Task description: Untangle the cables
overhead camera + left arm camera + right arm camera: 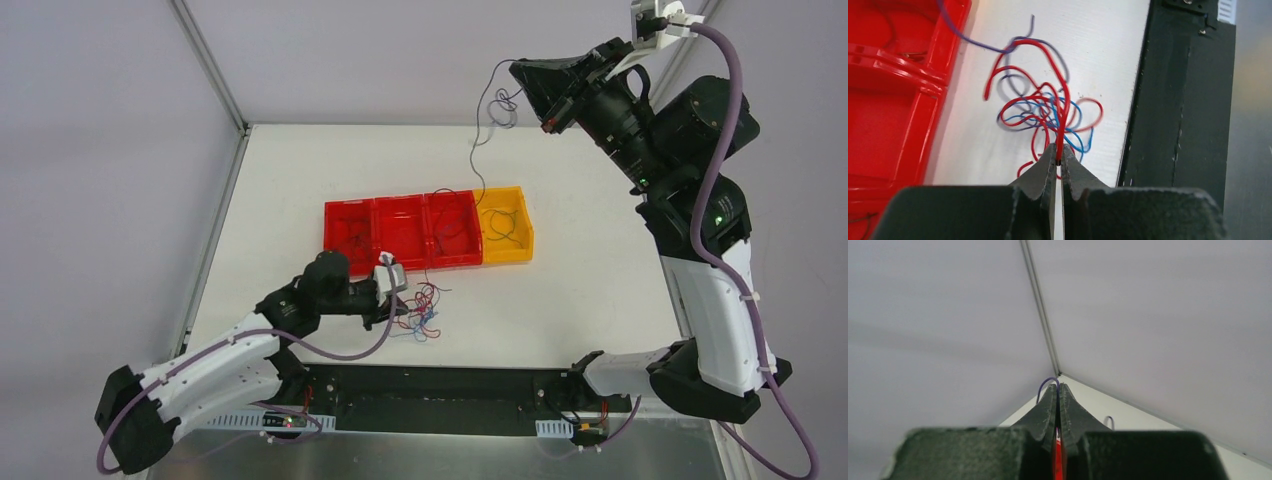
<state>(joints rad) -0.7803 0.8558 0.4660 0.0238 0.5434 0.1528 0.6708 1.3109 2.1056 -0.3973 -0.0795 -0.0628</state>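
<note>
The cables (1048, 110) lie as a small clump of thin red, blue and purple wires on the white table, just in front of the red bins; in the top view the cables (424, 312) sit by my left gripper (408, 297). In the left wrist view my left gripper (1059, 159) is shut on one red wire (1063, 120) that rises out of the clump. My right gripper (520, 75) is raised high at the back right, shut on a thin purple wire (478, 135) that hangs down towards the bins. That purple wire (1045, 386) loops over the shut right gripper (1058, 390).
A row of three red bins (400, 232) and one yellow bin (505, 225) stands mid-table, all but the middle red one with thin wire inside. A red bin wall (923, 115) is close on the left of the clump. The black base rail (440, 385) runs along the near edge.
</note>
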